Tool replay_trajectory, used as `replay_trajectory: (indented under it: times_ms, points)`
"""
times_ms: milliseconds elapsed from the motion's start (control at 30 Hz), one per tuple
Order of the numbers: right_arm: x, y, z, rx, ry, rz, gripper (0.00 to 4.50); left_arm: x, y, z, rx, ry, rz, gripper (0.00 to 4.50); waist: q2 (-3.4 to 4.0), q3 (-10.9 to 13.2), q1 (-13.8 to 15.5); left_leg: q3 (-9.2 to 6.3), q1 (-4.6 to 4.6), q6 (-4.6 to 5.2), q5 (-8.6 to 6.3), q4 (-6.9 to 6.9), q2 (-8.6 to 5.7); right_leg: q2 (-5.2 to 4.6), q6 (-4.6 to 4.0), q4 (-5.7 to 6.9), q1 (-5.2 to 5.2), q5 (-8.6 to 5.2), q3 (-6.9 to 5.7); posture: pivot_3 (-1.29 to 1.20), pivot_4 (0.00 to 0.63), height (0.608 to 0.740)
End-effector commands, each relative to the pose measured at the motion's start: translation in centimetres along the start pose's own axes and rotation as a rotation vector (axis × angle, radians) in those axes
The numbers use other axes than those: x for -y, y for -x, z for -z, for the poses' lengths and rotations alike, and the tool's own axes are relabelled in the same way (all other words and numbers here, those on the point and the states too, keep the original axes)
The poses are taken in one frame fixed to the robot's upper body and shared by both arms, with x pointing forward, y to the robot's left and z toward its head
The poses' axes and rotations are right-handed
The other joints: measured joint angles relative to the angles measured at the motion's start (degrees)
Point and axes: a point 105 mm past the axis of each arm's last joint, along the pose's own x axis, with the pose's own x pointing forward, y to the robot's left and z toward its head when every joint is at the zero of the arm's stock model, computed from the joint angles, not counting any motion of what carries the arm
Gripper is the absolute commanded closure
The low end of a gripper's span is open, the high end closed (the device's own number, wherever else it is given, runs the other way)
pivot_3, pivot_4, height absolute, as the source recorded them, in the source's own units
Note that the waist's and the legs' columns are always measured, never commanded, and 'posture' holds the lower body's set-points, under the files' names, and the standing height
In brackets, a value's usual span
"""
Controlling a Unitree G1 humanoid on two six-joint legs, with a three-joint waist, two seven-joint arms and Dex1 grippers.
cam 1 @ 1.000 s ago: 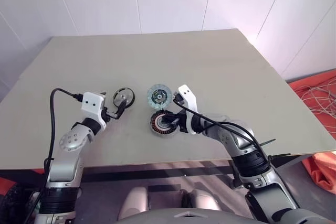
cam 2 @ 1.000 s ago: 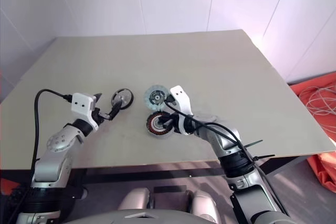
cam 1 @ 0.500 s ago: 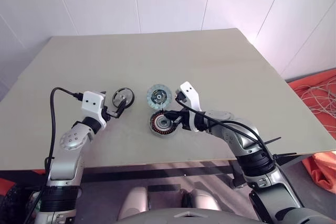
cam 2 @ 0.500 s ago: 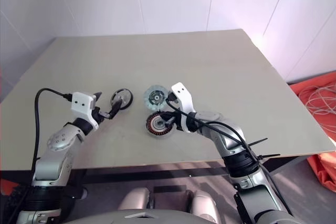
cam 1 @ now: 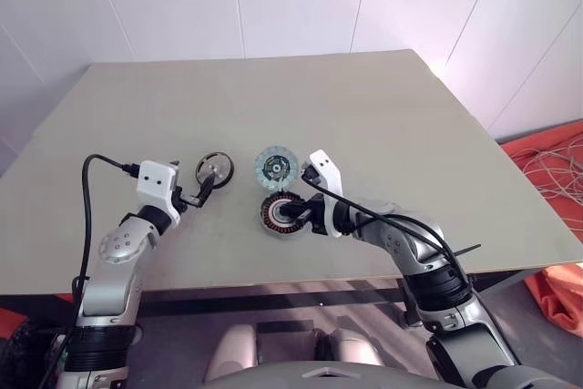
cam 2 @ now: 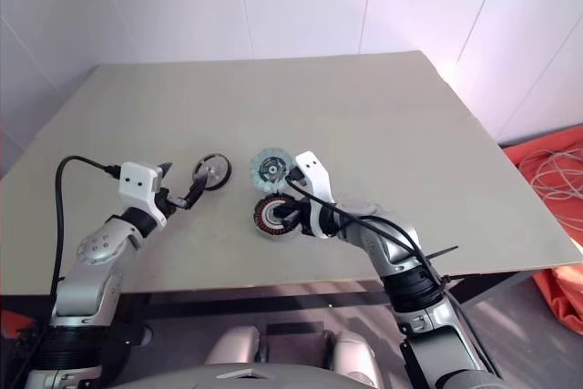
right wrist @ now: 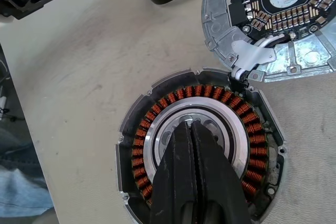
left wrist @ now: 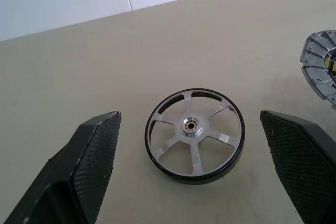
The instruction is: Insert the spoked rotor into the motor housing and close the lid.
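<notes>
Black-rimmed and silvery, the spoked rotor lies flat on the beige table, toward the robot's left. It lies beyond and below the two black fingers of the left gripper, which are spread wide above the table without touching it, holding nothing.

To the rotor's right lies the motor housing, a round silver-grey cup with a ring of reddish copper windings around a pale hub. The right gripper has its fingers pressed together with no gap, tips over the hub at the housing's centre; whether they touch it cannot be told.

Just beyond the housing, almost touching its rim, lies the lid, a grey metal disc whose upturned face carries a dark circuit board.
</notes>
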Motion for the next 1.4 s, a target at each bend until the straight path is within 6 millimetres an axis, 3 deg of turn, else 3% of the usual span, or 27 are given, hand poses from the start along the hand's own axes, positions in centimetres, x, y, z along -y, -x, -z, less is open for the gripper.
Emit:
replay_trajectory:
  times_ms: [33, 300, 633, 1400]
  points:
    - [0.4, 0.3, -0.6, 0.015, 0.046, 0.030, 4.48, -0.5, 0.0, -1.5, 0.050, -0.027, -0.009, 0.00, 0.00, 0.00, 0.01, 0.00, 0.01, 0.00, 0.00, 0.00, 0.00, 0.00, 0.00, 0.00, 0.00, 0.00, 0.00, 0.00, 0.000, 0.740]
    - [-1.1, 1.1, -2.6, 0.050, 0.123, -0.017, 4.48, -0.5, -0.2, -1.5, 0.051, -0.021, -0.009, 0.00, 0.00, 0.00, 0.00, 0.00, -0.01, -0.01, 0.01, -0.01, 0.00, 0.00, 0.00, 0.00, -0.02, 0.00, 0.00, 0.00, 0.000, 0.740]
    - [-2.5, 0.8, -2.1, 0.015, 0.072, -0.075, 4.48, -0.8, 0.0, -1.2, 0.037, -0.012, -0.021, 0.00, 0.00, 0.00, -0.02, 0.00, -0.01, -0.01, 0.00, -0.04, 0.00, 0.00, 0.00, -0.02, -0.02, 0.00, 0.00, 0.00, 0.000, 0.740]
    - [-1.6, 0.4, -2.4, 0.017, 0.077, -0.043, 4.48, -1.5, -0.1, -0.9, 0.016, -0.042, -0.055, 0.00, 0.00, 0.00, -0.02, -0.01, -0.01, -0.02, 0.01, -0.05, 0.00, 0.00, 0.01, -0.02, -0.02, 0.00, 0.00, 0.00, 0.000, 0.740]
